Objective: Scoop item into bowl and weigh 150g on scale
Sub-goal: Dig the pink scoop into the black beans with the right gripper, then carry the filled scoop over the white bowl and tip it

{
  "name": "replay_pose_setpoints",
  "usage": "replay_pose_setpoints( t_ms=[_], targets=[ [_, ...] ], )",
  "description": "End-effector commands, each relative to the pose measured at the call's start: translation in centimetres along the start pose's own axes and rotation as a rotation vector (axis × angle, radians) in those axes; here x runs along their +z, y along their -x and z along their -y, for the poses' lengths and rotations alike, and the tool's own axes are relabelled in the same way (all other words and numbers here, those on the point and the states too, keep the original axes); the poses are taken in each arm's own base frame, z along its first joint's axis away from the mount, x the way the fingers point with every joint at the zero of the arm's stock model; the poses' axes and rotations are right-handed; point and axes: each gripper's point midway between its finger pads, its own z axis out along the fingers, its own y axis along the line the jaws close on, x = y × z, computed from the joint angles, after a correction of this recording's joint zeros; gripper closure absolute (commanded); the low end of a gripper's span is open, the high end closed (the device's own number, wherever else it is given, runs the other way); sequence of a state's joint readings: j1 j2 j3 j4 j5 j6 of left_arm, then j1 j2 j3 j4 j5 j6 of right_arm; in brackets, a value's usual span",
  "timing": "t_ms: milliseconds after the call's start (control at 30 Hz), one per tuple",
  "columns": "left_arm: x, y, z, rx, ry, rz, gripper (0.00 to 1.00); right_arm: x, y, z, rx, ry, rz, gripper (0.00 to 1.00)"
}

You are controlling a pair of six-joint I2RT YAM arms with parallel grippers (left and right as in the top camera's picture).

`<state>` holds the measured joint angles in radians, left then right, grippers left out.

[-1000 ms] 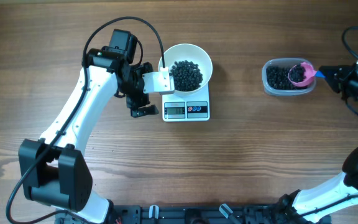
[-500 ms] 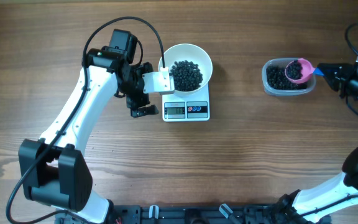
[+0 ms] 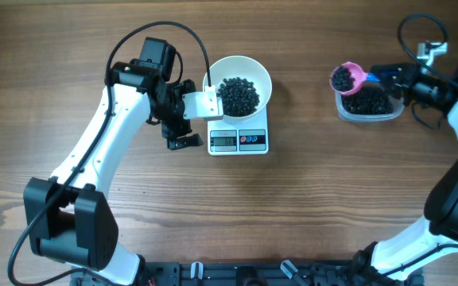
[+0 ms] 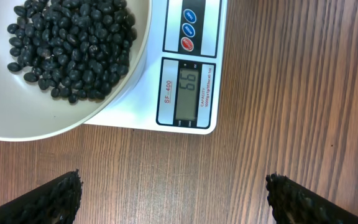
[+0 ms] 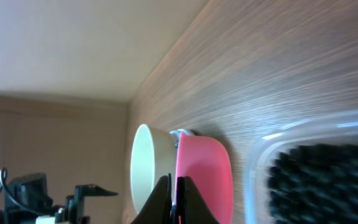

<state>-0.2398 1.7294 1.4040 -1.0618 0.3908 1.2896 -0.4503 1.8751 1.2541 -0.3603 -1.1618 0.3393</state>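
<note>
The white bowl (image 3: 260, 68) stands on the scale (image 3: 238, 141) and holds a heap of black beans (image 3: 237, 94). My left gripper (image 3: 186, 115) hangs open just left of the scale, holding nothing. In the left wrist view its fingers (image 4: 55, 199) frame bare wood in front of the scale (image 4: 188, 118), whose display reads 66, with the bowl (image 4: 42, 124) and beans (image 4: 73, 43) behind. My right gripper (image 3: 384, 75) is shut on the blue handle of a pink scoop (image 3: 347, 77). The scoop carries beans over the left edge of the clear tub (image 3: 366, 116). In the right wrist view the scoop (image 5: 204, 174) sits ahead of the gripper (image 5: 174, 186).
The clear tub (image 5: 260, 162) still holds a dark heap of beans (image 3: 366, 102). In the right wrist view the bowl (image 5: 143, 168) shows far off beyond the scoop. Bare wooden table lies between scale and tub. The arm bases stand at the front edge.
My right gripper has lifted the scoop out of the tub with beans in it and carried it left, past the tub's edge. The left arm has not moved.
</note>
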Motion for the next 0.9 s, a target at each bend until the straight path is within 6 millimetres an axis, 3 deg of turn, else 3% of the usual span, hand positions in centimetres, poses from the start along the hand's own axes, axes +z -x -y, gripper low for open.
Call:
replay_pose_setpoints(
  t_ms=[0,400,867],
  targets=[
    [-0.5,0.2,0.0,0.014,0.009,0.015,0.0,2.5,-1.3,-1.6,0.025,0.063,-0.067,0.96],
    [-0.5,0.2,0.0,0.014,0.009,0.015,0.0,8.0,-4.2,-5.7,-0.091,0.135,-0.178,0.96],
    [-0.5,0.2,0.0,0.014,0.009,0.015,0.0,13.8,-10.0,-11.0,-0.276,0.245,-0.322,0.96]
  ],
)
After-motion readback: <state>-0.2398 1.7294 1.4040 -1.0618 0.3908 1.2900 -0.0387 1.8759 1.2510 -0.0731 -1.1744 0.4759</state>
